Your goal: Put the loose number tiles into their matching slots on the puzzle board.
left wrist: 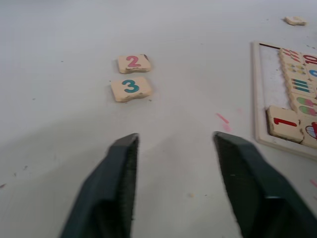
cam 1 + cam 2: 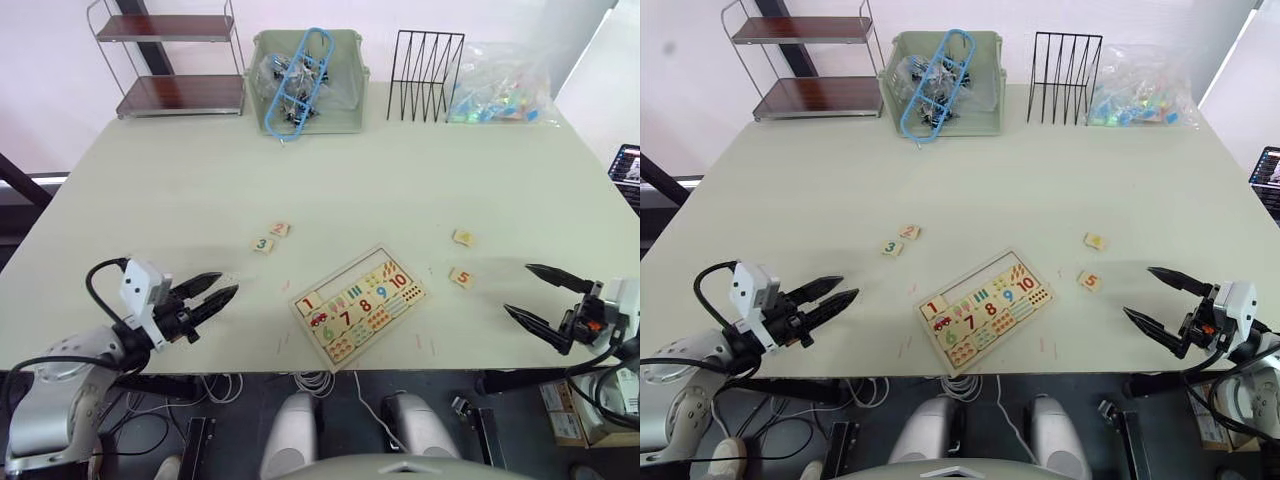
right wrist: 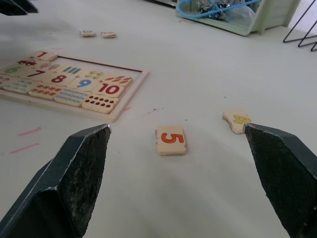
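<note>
Looking down from the head camera, I've got the puzzle board (image 2: 358, 304) lying slantwise near the table's front edge. The 1 tile (image 2: 309, 301) sits in the board's row at its 9 o'clock end; the rest of that row looks like bare wood, so I judge one in, four to go. Off the board at 11 o'clock lie the 2 tile (image 2: 280, 229) and the 3 tile (image 2: 263, 244), just beside each other. Out at 2 o'clock is the 4 tile (image 2: 462, 237), and at 3 o'clock, near the board, the 5 tile (image 2: 461, 278). My left gripper (image 2: 220, 290) hovers at 9 o'clock from the board, fingers a little apart, carrying nothing. My right gripper (image 2: 535, 292) hangs at 3 o'clock, spread wide, empty as well.

Along the table's back edge: a green bin (image 2: 304, 85) holding blue hangers (image 2: 303, 75) and some clips, a black wire rack (image 2: 425, 62) with nothing in it, a clear bag (image 2: 505, 90) of colourful pieces, and a small two-level shelf (image 2: 180, 62), both levels bare.

Left wrist camera now: the two fingers stand apart over bare table, with the 3 and then the 2 straight ahead at 12 o'clock, well short of contact. The board's corner with the 1 seated shows off to one side.

Right wrist camera: fingers flung wide, the 5 lying flat between them just ahead, the 4 a bit further along. The board beyond shows 6 to 10 filled with their counting pictures. My call: the 5 is the easy next grab.
</note>
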Robot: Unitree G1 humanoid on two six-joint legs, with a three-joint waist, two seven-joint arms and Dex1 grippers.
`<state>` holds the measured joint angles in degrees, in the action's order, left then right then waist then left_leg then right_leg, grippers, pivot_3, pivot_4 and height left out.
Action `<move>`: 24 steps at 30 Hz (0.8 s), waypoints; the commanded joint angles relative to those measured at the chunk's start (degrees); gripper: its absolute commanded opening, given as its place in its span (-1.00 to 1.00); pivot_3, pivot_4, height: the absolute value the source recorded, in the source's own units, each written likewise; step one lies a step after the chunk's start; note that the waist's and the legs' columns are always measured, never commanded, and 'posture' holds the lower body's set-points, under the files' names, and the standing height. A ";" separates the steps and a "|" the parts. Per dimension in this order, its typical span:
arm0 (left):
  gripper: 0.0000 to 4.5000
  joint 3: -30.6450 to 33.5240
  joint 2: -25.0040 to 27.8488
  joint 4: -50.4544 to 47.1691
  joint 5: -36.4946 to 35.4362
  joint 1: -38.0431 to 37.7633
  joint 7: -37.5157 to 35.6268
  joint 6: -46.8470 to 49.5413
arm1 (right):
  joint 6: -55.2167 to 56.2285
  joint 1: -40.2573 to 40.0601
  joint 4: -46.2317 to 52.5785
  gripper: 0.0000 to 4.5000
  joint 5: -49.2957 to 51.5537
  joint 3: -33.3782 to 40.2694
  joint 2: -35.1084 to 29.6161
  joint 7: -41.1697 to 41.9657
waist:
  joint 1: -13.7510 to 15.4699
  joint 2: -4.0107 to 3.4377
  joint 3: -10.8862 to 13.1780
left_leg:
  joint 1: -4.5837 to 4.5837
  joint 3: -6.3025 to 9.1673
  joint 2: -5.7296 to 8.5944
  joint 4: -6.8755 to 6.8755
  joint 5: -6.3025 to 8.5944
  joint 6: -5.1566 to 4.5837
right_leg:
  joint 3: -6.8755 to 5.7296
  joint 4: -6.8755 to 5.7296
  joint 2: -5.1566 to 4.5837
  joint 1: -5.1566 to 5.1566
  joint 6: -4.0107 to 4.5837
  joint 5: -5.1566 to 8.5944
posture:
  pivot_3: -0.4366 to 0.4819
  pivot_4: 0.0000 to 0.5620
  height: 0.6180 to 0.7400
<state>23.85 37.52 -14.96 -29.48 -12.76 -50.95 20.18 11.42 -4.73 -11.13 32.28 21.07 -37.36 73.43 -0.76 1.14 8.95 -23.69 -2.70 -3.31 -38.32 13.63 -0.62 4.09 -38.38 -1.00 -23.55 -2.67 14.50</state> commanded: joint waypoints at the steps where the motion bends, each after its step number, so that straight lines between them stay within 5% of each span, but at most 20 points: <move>1: 0.87 2.85 0.01 -0.71 -0.18 -2.11 -0.34 -3.04 | 0.02 -0.47 -1.72 1.00 -0.27 3.07 -2.16 -1.05 | -0.04 -0.01 0.00 | -0.01 0.00 0.00 0.00 0.00 0.00 | 0.00 0.01 0.00 -0.01 0.00 0.00 | -0.05 -0.47 1.00; 10: 0.97 5.43 0.21 1.90 -0.46 -6.49 -1.66 -6.39 | 0.95 -0.18 -9.38 1.00 0.19 5.83 -4.39 0.73 | -0.08 0.00 0.00 | 0.01 -0.02 0.00 0.03 0.00 0.00 | 0.01 0.08 -0.01 -0.01 -0.01 0.01 | -0.05 -0.47 1.00; 24: 0.97 4.90 0.70 6.08 -0.15 -5.28 -3.50 -9.06 | -1.91 -1.01 -5.70 1.00 0.38 5.57 -3.79 -0.15 | -0.08 0.00 0.00 | -0.01 -0.04 -0.01 0.04 0.00 0.00 | 0.02 0.08 -0.01 -0.04 -0.02 0.02 | -0.05 -0.47 1.00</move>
<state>27.44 37.52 -8.88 -29.42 -18.26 -54.01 12.56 9.88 -5.59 -19.10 31.56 25.24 -40.77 73.62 -0.85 1.14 8.95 -23.70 -2.74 -3.32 -38.28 13.64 -0.62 4.12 -38.30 -1.01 -23.59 -2.69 14.52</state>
